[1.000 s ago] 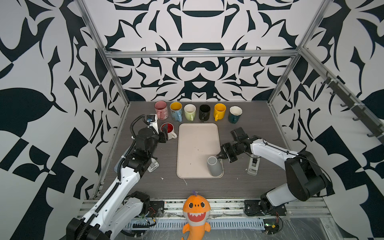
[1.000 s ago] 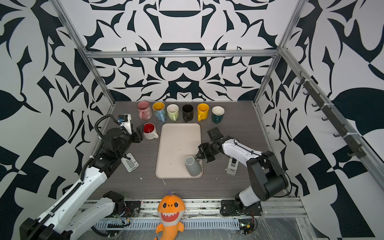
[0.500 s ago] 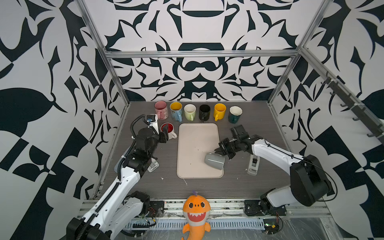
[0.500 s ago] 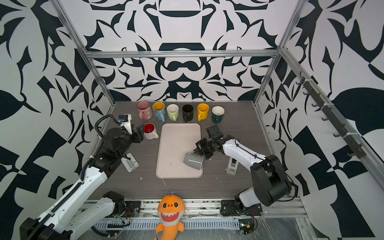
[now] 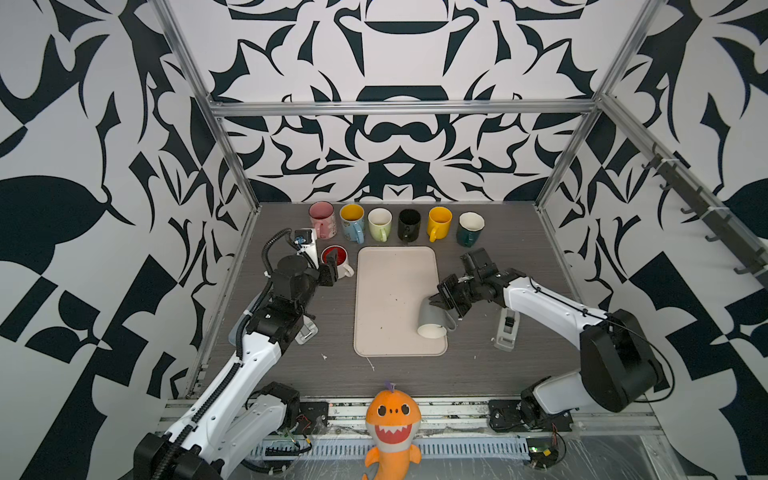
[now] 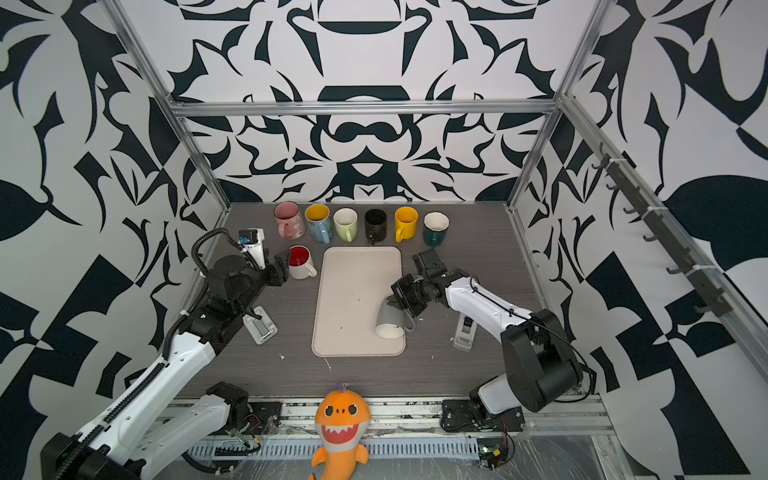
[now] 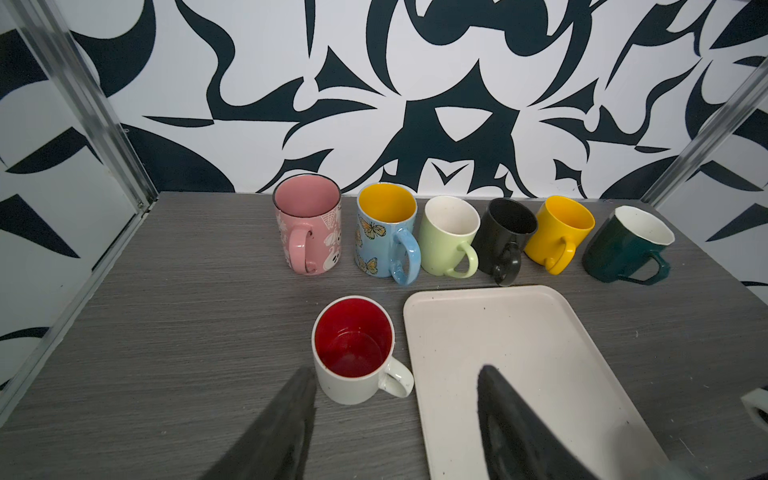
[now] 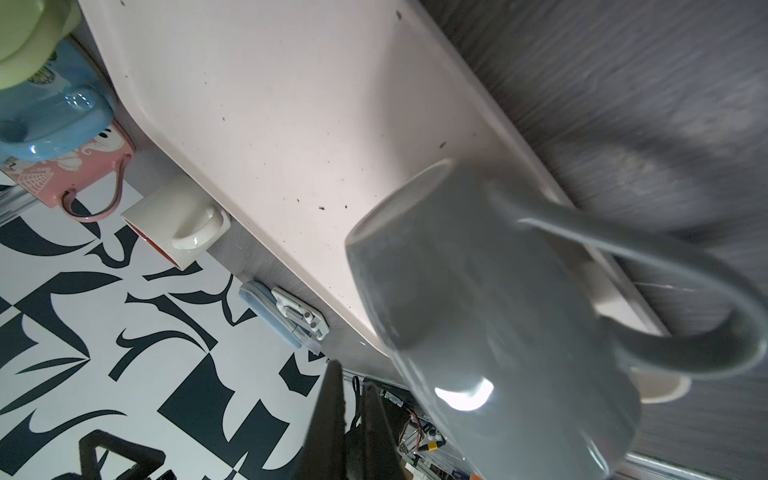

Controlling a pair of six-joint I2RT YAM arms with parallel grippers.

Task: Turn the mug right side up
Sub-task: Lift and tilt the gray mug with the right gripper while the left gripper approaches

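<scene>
Left tool (image 7: 395,384), jaws apart, raised on the near side of red-lined mug (image 7: 353,353). Right tool (image 5: 440,300), jaws pressed together, gripping nothing, at base of grey mug (image 5: 431,318) tipped over on tray (image 5: 390,291): long axis pointing away from tool, mouth at far end.

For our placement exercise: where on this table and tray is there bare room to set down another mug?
Free: the tray except its near right corner; part of the table strip left of it; the table's near edge. Crowded: the back row, pink mug to teal mug, and that tray corner, holding the tipped grey mug and right gripper.
</scene>
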